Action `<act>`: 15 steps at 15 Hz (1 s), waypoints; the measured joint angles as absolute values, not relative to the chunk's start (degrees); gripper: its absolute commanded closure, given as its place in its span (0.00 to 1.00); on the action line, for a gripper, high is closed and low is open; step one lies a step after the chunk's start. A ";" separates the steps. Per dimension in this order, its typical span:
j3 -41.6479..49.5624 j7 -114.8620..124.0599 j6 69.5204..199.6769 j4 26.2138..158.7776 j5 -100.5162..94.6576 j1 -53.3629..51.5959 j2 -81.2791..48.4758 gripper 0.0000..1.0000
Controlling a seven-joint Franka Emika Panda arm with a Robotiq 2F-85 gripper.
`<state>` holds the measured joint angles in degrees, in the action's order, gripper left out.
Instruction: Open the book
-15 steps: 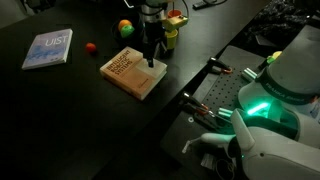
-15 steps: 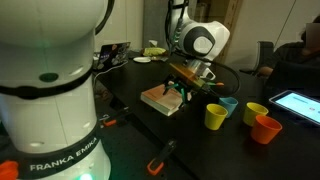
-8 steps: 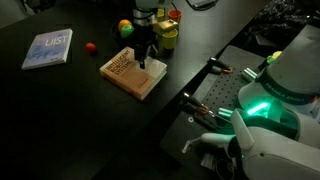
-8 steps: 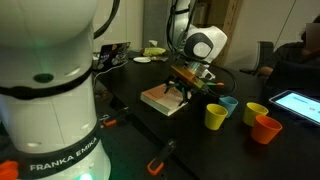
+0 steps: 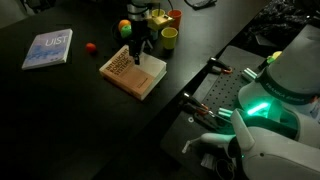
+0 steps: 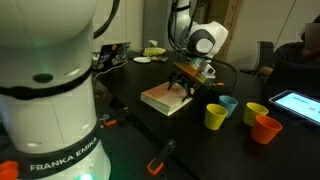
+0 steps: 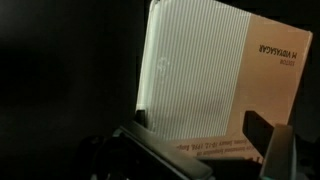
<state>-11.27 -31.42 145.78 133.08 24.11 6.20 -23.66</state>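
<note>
The tan-orange book [image 5: 124, 72] lies on the black table [image 5: 60, 110]. A strip of white cover shows along its right side in an exterior view, and it also shows in the other exterior view [image 6: 163, 99]. My gripper [image 5: 140, 57] reaches down onto the book near its far edge, also seen side-on [image 6: 185, 88]. In the wrist view the white cover panel [image 7: 190, 70] fills the middle, with the tan cover and its lettering [image 7: 272, 70] to the right. The gripper [image 7: 200, 148] has its jaws apart, one on each side of the view. It grips nothing that I can see.
A light blue book [image 5: 48, 48], a red ball [image 5: 90, 47], an apple [image 5: 124, 27] and cups [image 5: 168, 37] lie around the tan book. Several cups [image 6: 216, 116] and a tablet [image 6: 300, 105] stand beside it. Hand tools [image 5: 215, 72] lie near the table edge.
My gripper has moved left across the book, from its right edge toward the middle. A strip of white cover now shows at the book's right side.
</note>
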 measured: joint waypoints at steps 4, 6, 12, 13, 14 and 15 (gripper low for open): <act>-11.27 -27.42 144.74 132.64 22.17 5.59 -22.84 0.00; -11.39 -26.08 142.89 132.24 22.40 5.56 -21.93 0.00; -13.54 -27.40 135.29 130.32 35.71 6.96 -18.98 0.00; -13.60 -27.56 134.46 130.14 37.70 6.89 -18.76 0.00; -13.60 -27.72 133.79 130.00 39.21 6.76 -18.56 0.00; -13.60 -27.92 133.10 129.82 40.42 6.53 -18.34 0.00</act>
<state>-13.60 -27.92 133.10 129.82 40.42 6.53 -18.34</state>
